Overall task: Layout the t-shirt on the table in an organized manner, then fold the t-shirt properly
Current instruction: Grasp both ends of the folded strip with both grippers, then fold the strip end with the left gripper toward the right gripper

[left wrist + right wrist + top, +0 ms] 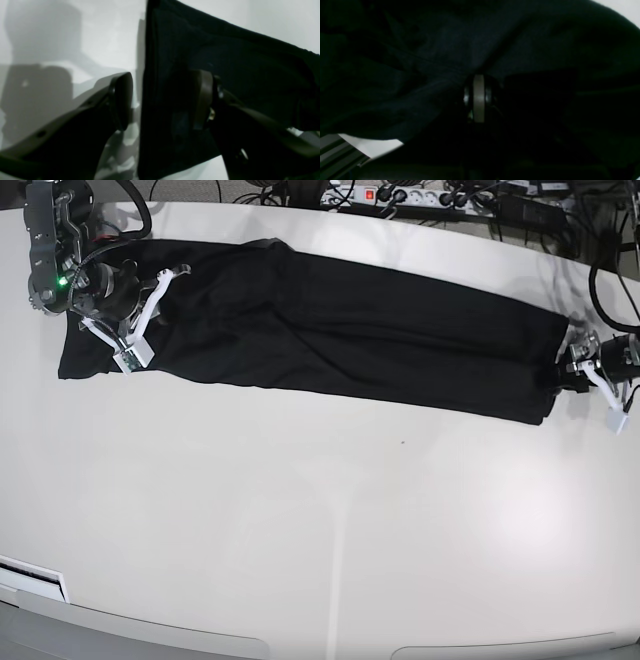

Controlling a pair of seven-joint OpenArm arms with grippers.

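The black t-shirt lies stretched as a long band across the off-white table, from the far left to the right. My right gripper sits on its left end. In the right wrist view that gripper has its fingers pressed together, and folds of the t-shirt run into them. My left gripper is at the shirt's right end. In the left wrist view it stands open astride the edge of the t-shirt, one finger over bare table, the other over the cloth.
A power strip and cables run along the table's far edge. The table's curved front edge is near the bottom of the base view. A grey metal rail shows at the lower left of the right wrist view.
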